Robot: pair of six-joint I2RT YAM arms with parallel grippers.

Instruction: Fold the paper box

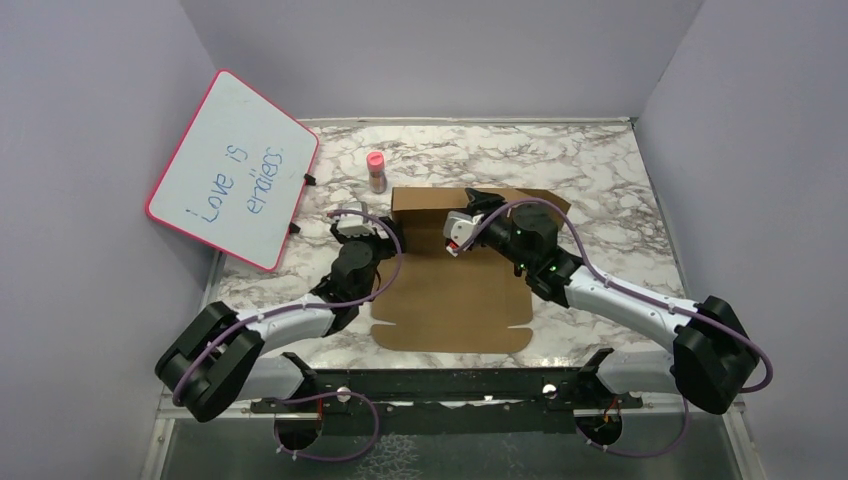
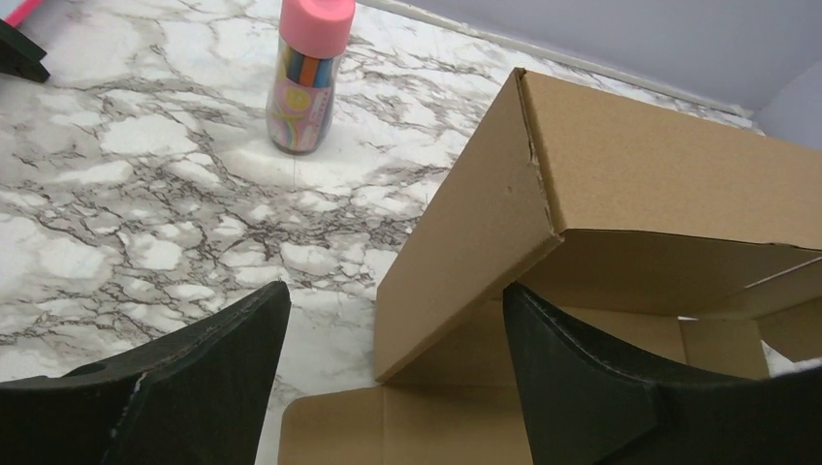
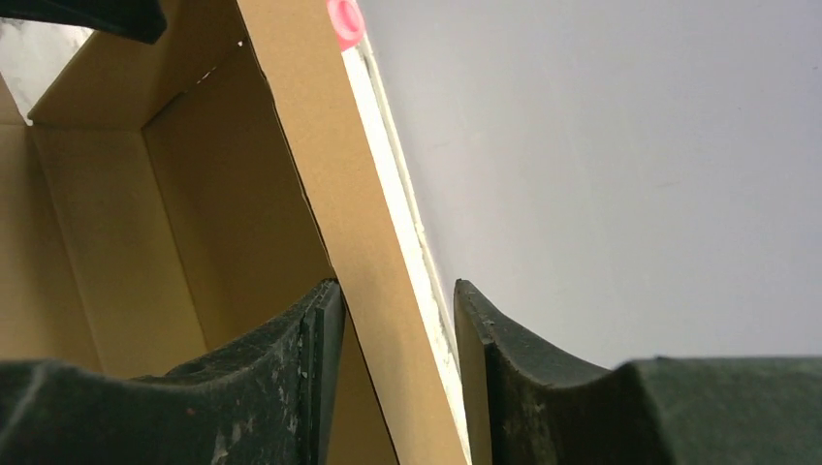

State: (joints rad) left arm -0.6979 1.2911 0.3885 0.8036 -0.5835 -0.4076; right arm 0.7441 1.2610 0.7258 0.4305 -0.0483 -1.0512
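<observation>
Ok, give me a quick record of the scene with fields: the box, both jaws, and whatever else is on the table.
box: brown cardboard, far end folded up into walls, near panel flat on the table
left jaws: open, by the box's far left corner, gripping nothing
right jaws: open, astride the far wall, gap on one side
bottle: pink cap, upright, beyond the box
whiteboard: pink frame, tilted, far left

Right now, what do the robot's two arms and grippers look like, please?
Both the left arm and right arm have white links between bulky black joints, with a thin purple cable looping along each. The right arm shows small green lights. The left gripper and right gripper have matt black, curved, scuffed fingers.
</observation>
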